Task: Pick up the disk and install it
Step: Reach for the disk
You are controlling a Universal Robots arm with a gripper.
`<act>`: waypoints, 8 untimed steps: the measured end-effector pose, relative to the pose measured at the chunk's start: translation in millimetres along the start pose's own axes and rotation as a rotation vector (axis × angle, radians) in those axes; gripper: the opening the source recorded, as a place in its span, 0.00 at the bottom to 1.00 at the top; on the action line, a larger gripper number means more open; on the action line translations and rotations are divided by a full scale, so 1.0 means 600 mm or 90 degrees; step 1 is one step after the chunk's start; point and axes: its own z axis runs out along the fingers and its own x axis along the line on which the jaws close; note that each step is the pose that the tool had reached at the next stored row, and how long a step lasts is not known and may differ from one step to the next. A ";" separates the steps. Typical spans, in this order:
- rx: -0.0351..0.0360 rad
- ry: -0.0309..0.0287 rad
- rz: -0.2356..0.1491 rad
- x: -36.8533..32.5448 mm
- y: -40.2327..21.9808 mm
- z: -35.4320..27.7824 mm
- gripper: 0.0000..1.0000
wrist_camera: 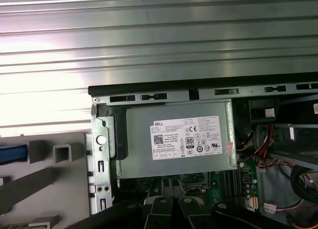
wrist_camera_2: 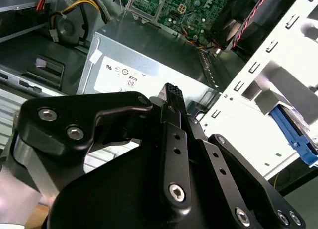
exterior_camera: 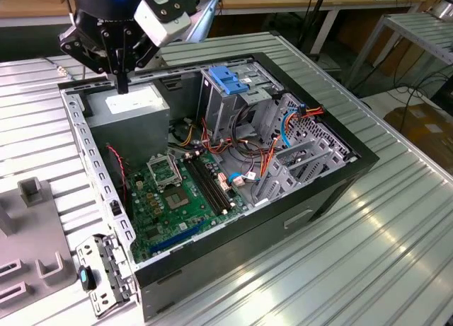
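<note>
Claw (exterior_camera: 122,85) pinched shut and empty, hanging over the grey power supply (exterior_camera: 134,108). Disk, judging by its blue rail (wrist_camera: 11,153), lies outside the case on the grey fixture (wrist_camera: 74,179). Reaching it cleanly means clearing the case wall (exterior_camera: 88,153) and spreading wide first.

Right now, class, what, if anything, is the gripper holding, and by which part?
Nothing is held. The gripper is shut with nothing in it, poised over the grey metal box in the open computer case.
</note>
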 end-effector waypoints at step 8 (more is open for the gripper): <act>0.0000 0.0000 0.000 0.017 -0.001 0.000 0.11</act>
